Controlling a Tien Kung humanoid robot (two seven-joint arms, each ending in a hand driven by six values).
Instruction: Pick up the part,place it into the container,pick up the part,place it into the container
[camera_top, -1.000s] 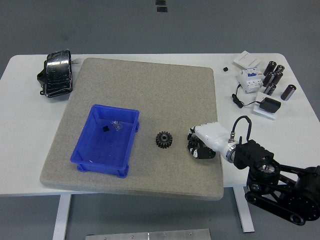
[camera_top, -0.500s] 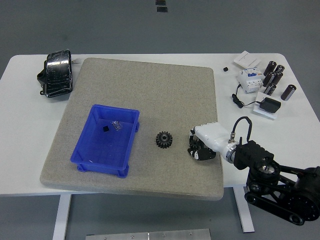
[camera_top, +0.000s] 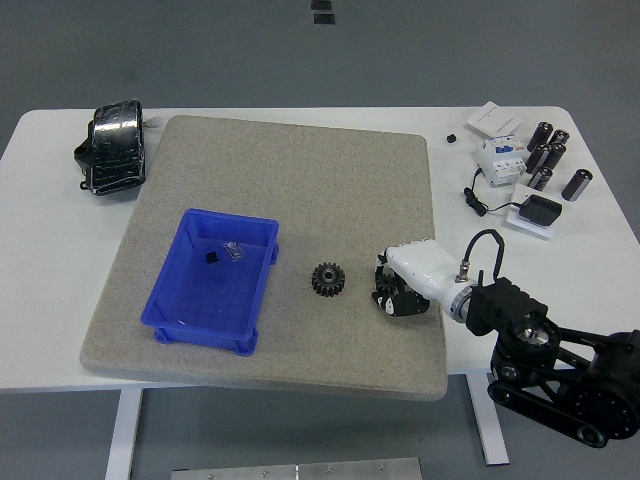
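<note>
A black gear (camera_top: 328, 280) lies on the grey felt mat (camera_top: 300, 180), just right of the blue container (camera_top: 212, 279). The container holds a small black part (camera_top: 211, 258) and a small clear bag of bits (camera_top: 233, 250). My right hand (camera_top: 393, 291) comes in from the lower right and rests low on the mat, a short way right of the gear and not touching it. Its fingers are curled under the white palm and hold nothing that I can see. The left arm is out of view.
A black wrapped bundle (camera_top: 112, 146) sits at the table's far left. At the far right stand several black cylinders (camera_top: 548, 152), a white breaker block (camera_top: 497, 158), a black adapter with cable (camera_top: 538, 212) and a small black cube (camera_top: 451, 138).
My right hand has crept a little left and up toward the gear. The gear and container have not moved.
</note>
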